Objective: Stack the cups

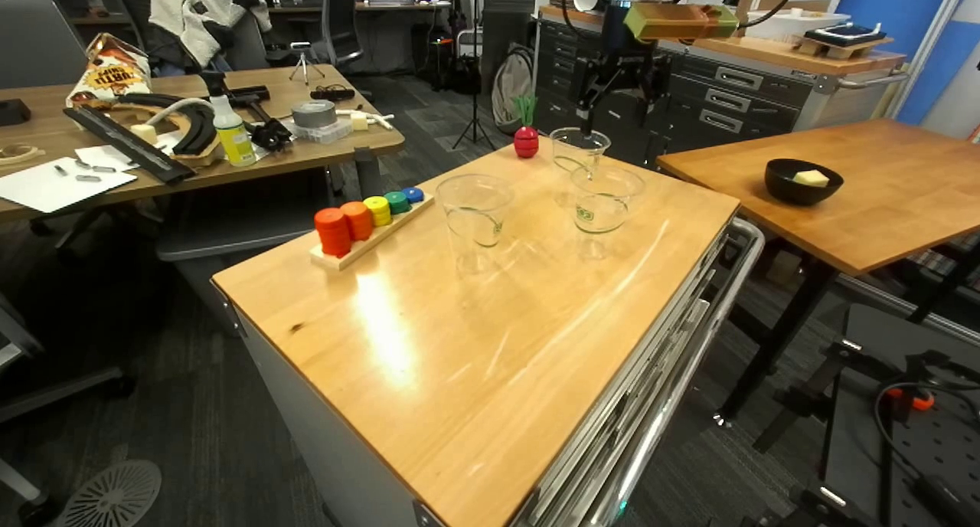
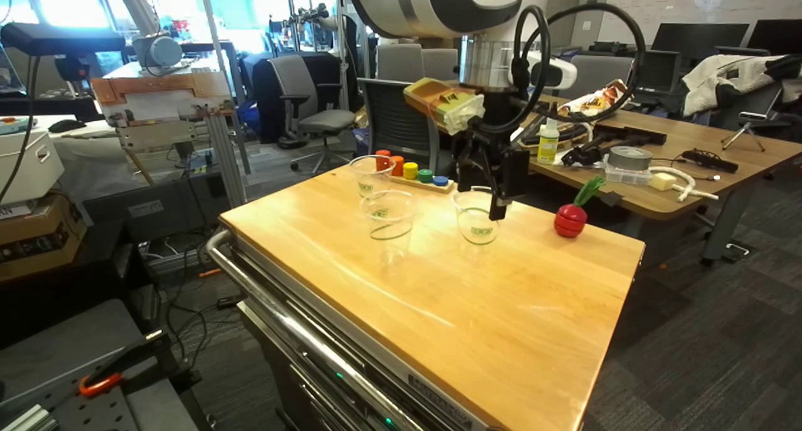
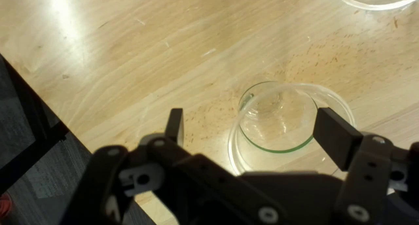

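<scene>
Three clear cups point(image 2: 390, 221) stood upright, unnested, on the surface point(image 1: 459, 343). You held the fingers point(image 3: 335, 138) apart at one cup point(image 3: 280, 130), likely spread to grip it for stacking; contact was unclear.

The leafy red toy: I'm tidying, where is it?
In an exterior view, the leafy red toy stands far back on the worktop, left of the rearmost cup.

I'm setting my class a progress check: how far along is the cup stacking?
Done: no stacking yet; three clear, tapered, plastic-looking cups stand upright and apart on the light wooden worktop. In hand: nothing gripped; the jaws stand open at the rim of one cup. Left: seemingly everything, gripping that cup and nesting all three.
</scene>
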You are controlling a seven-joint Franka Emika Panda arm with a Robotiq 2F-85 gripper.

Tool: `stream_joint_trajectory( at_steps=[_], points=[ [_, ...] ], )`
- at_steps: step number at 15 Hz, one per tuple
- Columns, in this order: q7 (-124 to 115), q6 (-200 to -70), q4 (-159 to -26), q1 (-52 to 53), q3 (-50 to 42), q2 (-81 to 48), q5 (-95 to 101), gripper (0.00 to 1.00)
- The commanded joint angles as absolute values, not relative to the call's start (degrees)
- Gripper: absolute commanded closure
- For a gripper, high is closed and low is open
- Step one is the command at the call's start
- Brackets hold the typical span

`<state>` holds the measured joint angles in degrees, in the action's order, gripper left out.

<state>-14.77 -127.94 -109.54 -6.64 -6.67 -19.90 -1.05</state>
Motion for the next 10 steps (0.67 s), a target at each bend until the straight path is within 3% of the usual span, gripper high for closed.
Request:
stream_joint_trajectory(
  at_steps=[1,2,3,10],
  points=[
    [-15.3,-127.6,-105.3,-6.8,-6.8,-24.0,-3.8,0.00],
    [-15.5,-127.3,-104.5,-7.0,-6.8,-24.8,-4.4,0.25],
    [-15.7,-127.6,-104.1,-7.1,-6.8,-25.2,-5.2,0.26],
    [-19.8,-126.8,-102.9,-7.3,-7.6,-24.4,-8.4,0.81]
  ],
)
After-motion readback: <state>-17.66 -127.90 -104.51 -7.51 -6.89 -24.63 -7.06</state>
